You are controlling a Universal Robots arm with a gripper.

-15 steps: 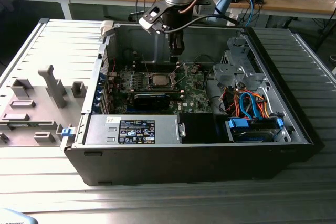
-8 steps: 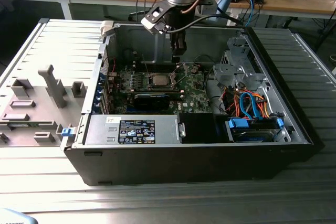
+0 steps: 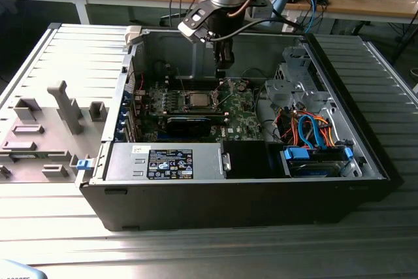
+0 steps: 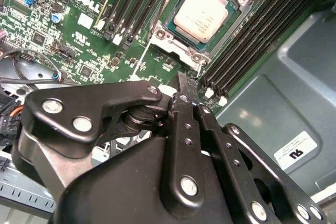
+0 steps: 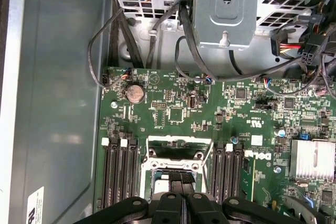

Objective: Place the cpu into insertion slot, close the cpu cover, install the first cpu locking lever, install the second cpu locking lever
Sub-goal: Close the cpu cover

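hovering just above the socket of the green motherboard (image 4: 137, 62), the black two-finger gripper (image 4: 186, 83) has its fingers pressed together with nothing between them. the small flat square cpu with a dull silver-grey metal top (image 4: 202, 16) lies seated in that socket. it looks light, rigid, slick-topped and delicate underneath, so its opposite edges seem the safest hold.

silver-grey cpu (image 4: 202, 18), green mobo (image 5: 173, 95), blk tool (image 4: 186, 81), blue+orange cables (image 3: 318, 125)
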